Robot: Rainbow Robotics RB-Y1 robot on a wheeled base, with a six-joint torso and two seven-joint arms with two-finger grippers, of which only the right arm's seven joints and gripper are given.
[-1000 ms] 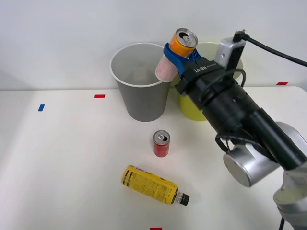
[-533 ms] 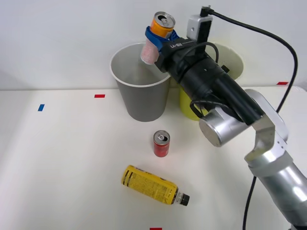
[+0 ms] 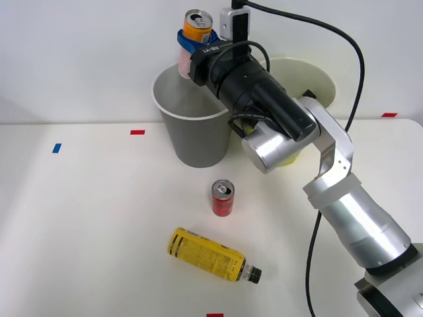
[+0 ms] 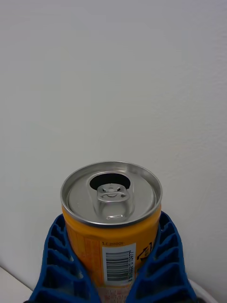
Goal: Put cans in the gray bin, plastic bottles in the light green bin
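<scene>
The step in hand is dropping the orange can (image 3: 196, 25) into the gray bin (image 3: 192, 115), and doing it well means getting the can squarely over the bin's open mouth before letting go, not over the white rim. In the front view the can sits above the rear rim of the bin, tilted a little, its silver top uppermost, so a small move toward the bin's middle looks wise before release. A low release would also keep it from bouncing out. The right pincer (image 3: 190, 47) is closed to the can's width, its blue ribbed fingers (image 4: 56, 265) pressed on both sides of the orange body. The red can (image 3: 222, 197) stands upright near the middle of the worktop (image 3: 86, 224), with the yellow bottle (image 3: 211, 255) lying on its side toward the near edge. The light green bin (image 3: 310, 86) stands beside the gray one at the far edge, partly behind the arm.
</scene>
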